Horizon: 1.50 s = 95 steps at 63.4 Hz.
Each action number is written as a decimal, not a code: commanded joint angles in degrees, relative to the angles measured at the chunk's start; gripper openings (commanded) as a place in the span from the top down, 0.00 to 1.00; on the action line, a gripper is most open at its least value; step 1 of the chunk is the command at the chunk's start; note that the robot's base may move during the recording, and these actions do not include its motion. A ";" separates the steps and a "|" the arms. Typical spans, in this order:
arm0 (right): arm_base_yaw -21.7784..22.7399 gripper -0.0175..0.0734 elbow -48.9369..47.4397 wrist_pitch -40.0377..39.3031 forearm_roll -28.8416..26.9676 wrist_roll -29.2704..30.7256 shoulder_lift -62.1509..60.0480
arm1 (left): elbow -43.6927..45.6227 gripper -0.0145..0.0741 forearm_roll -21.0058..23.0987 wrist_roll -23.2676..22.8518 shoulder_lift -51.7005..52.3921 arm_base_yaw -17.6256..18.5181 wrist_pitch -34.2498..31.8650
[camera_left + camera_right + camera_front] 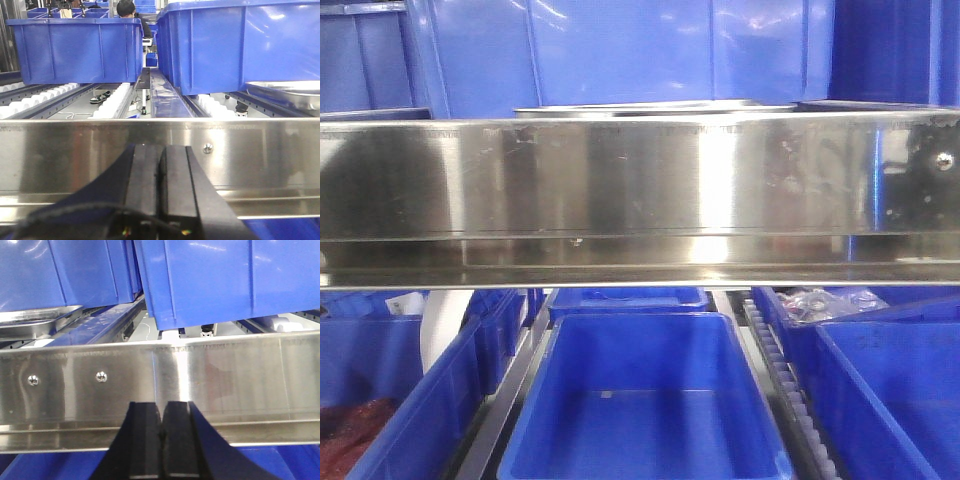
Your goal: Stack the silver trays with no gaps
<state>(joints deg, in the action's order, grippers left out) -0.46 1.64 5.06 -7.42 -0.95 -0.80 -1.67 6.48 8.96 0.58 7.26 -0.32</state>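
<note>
A silver tray [287, 92] shows at the right edge of the left wrist view, on the roller shelf behind the steel rail. A silver tray [35, 320] shows at the upper left of the right wrist view. In the front view only tray rims [650, 108] peek above the rail. My left gripper [161, 150] is shut and empty, low in front of the rail. My right gripper [163, 407] is shut and empty, also in front of the rail. Neither gripper touches a tray.
A long brushed-steel shelf rail [640, 190] crosses every view in front of the trays. Large blue bins [75, 50] stand on the upper shelf beside the trays. Below the rail sit more blue bins [640, 400]. A person [127, 10] stands far behind.
</note>
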 commanded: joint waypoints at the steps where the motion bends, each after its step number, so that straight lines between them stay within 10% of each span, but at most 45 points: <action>1: -0.01 0.75 0.10 -4.70 0.09 0.30 -0.89 | 0.21 0.89 0.42 0.07 2.24 0.13 -4.88; 57: -0.01 0.75 -1.17 -12.77 -0.22 0.30 -0.89 | 2.13 0.89 1.40 0.07 1.90 0.13 -9.92; 72: -0.01 0.67 -16.87 1.58 -0.22 0.30 0.31 | 20.24 0.88 1.78 0.15 0.01 0.13 12.95; 88: -0.01 0.14 -31.43 8.96 -0.22 0.30 10.66 | 36.58 0.39 1.88 0.15 -12.07 0.13 21.66; 95: -0.01 0.14 -34.69 9.59 -0.22 0.30 16.67 | 40.15 0.29 1.88 0.15 -19.19 0.13 21.79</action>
<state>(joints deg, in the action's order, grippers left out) -0.46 -29.29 18.15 -7.68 -0.95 10.74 34.63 7.74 8.96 -12.84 7.26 25.17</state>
